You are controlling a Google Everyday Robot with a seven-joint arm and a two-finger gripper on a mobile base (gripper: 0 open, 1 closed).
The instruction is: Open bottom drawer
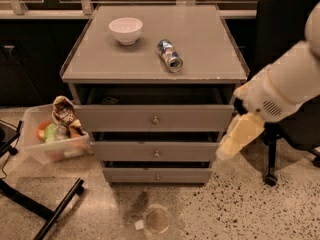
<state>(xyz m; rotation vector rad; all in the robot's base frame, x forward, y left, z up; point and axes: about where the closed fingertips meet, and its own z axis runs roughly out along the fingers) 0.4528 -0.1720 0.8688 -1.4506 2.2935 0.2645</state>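
Grey cabinet top (210, 44) sits up-left of the gripper (231, 144), which hangs below its right front corner; white bowl (125, 30) farthest left; can (170, 55) on its side, nearer.

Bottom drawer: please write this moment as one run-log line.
goal: open bottom drawer | gripper: right of cabinet, beside middle drawer | knob: untouched
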